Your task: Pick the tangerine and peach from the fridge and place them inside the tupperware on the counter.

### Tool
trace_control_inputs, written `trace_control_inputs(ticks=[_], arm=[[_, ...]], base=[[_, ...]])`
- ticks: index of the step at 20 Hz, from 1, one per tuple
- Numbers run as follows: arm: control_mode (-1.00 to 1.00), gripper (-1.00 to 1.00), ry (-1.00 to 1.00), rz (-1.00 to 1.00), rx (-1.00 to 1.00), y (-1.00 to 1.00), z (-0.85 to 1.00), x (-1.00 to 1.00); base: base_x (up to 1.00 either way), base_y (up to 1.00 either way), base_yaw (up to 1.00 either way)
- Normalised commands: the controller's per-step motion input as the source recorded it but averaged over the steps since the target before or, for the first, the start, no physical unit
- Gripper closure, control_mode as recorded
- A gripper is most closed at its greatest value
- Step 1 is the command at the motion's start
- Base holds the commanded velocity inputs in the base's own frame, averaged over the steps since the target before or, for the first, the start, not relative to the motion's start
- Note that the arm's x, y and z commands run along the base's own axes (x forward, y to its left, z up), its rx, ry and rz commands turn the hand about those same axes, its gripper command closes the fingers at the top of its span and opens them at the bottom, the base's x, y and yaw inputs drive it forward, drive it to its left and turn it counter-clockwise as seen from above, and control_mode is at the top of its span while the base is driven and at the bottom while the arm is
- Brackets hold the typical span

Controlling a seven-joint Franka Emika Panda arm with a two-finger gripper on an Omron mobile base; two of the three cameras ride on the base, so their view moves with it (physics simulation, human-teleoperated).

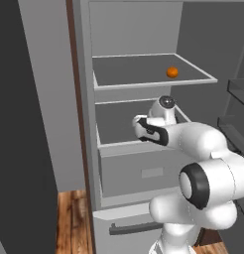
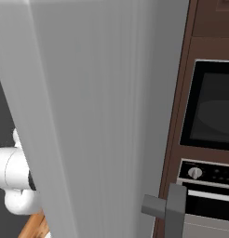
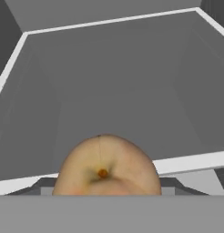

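Close before the hand camera, one peach (image 3: pixel 107 166) sits between the claw's tips, which are closed on it and show on both sides of the fruit, above a grey fridge shelf (image 3: pixel 114 91) with white edges. One tangerine (image 1: pixel 172 72) lies on the upper shelf (image 1: pixel 144 69) of the open fridge (image 1: pixel 89 124), towards its right front, well apart from the arm (image 1: pixel 203 163), which reaches into the shelf below. Two drawers (image 1: pixel 144 171) sit under that. On the right side, the fridge door (image 2: pixel 102 116) stands close, its dark handle (image 2: pixel 174 211) before an oven (image 2: pixel 212 139).
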Motion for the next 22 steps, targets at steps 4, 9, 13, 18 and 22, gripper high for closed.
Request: trace_control_inputs(ticks=[4, 9, 13, 18, 22], arm=[[-1.0, 1.0, 0.0, 0.0, 0.0, 0.0, 0.5, -0.68], [-1.0, 1.0, 0.03, 0.0, 0.0, 0.0, 0.59, -0.6], [-1.0, 1.0, 0.13, 0.0, 0.0, 0.0, 0.51, -0.63], [-1.0, 1.0, 0.21, 0.0, 0.0, 0.0, 0.46, -0.66], [-1.0, 1.0, 0.21, 0.0, 0.0, 0.0, 0.46, -0.66]], base=[[0.0, 0.0, 0.0], [0.0, 0.0, 0.0], [0.0, 0.0, 0.0], [0.0, 0.0, 0.0], [0.0, 0.0, 0.0]])
